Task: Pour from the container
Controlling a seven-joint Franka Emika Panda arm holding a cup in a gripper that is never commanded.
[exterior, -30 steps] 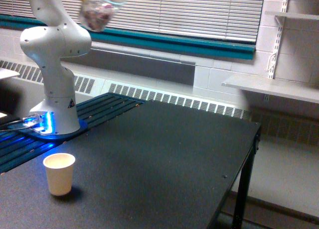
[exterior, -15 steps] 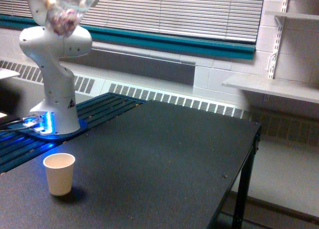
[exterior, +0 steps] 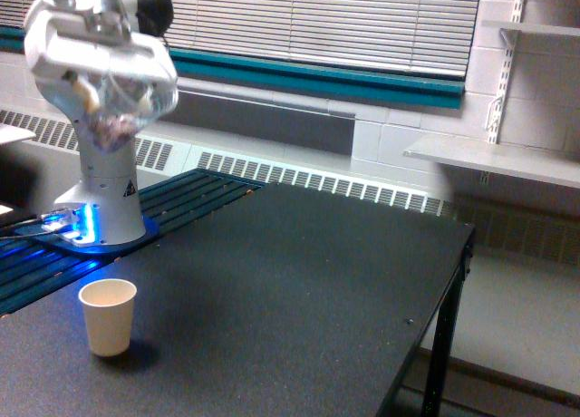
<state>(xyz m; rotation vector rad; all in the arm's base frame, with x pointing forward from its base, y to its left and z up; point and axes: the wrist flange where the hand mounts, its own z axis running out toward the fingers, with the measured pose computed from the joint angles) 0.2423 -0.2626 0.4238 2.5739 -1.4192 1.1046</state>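
Gripper [exterior: 91,32] clamps the clear container [exterior: 113,100], which hangs just beneath it, above the paper cup [exterior: 108,316].

A cream paper cup [exterior: 108,316] stands upright near the dark table's [exterior: 299,290] left edge; white shelves [exterior: 507,159], perhaps empty, at far right.

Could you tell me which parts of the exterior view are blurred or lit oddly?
In the exterior view, the clear container and gripper are smeared by motion blur; the paper cup and table look sharp; blue glow spills from the arm's base onto the table's edge.
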